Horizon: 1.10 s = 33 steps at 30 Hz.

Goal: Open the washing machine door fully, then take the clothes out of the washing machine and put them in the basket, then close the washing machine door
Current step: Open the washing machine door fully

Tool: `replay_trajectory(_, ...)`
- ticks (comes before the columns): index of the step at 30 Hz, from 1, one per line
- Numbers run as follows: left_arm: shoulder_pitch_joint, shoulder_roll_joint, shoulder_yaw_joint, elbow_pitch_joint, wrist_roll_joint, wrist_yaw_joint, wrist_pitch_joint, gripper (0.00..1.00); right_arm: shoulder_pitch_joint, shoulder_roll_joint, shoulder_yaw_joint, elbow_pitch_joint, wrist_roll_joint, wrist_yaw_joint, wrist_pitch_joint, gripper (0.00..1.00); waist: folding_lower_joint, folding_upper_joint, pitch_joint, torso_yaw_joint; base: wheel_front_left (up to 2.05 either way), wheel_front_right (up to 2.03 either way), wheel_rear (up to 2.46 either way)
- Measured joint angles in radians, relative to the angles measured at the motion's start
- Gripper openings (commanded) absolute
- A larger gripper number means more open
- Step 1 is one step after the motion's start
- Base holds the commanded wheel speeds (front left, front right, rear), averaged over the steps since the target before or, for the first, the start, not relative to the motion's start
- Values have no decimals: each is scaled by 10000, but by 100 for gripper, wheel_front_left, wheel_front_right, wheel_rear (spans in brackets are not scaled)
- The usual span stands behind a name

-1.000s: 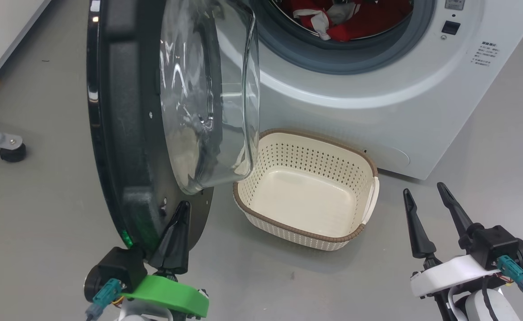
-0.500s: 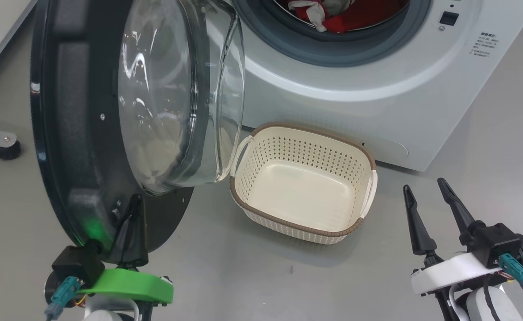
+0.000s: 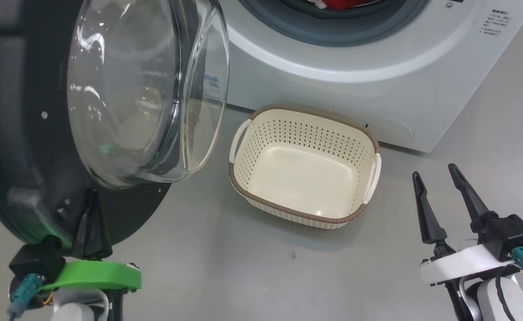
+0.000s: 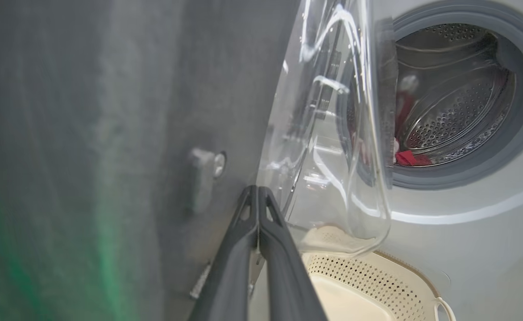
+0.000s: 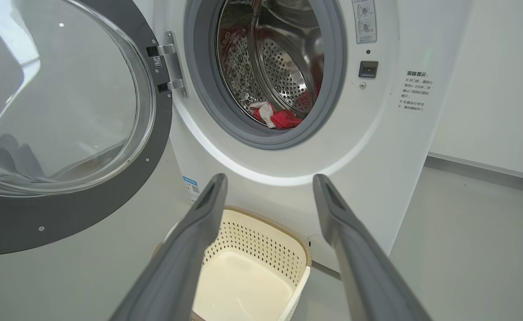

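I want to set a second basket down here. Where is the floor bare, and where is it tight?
Bare floor lies in front of the basket, between the left gripper and the right gripper, and between the basket and the right gripper. It is tight to the basket's left, where the washing machine door hangs close beside its handle.

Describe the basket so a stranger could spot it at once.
Find the big white washing machine with its round door swung open. On the grey floor just in front of it sits the basket. It alone is cream plastic with punched holes, a brown rim and two side handles.
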Motion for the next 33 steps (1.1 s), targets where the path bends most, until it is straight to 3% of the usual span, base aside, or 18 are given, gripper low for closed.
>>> replay_trajectory(24, -1473, -253, 2594, 430, -368, 71, -27, 0, -530, -594, 10, -272, 2, 0, 0, 100, 0, -1, 1125, 182, 0, 0, 0)
replay_trajectory(33, -1675, -265, 3101, 610, -211, 71, -36, 0, -546, -639, 12, -268, 4, 0, 0, 100, 0, 0, 1164, 198, 0, 0, 0)
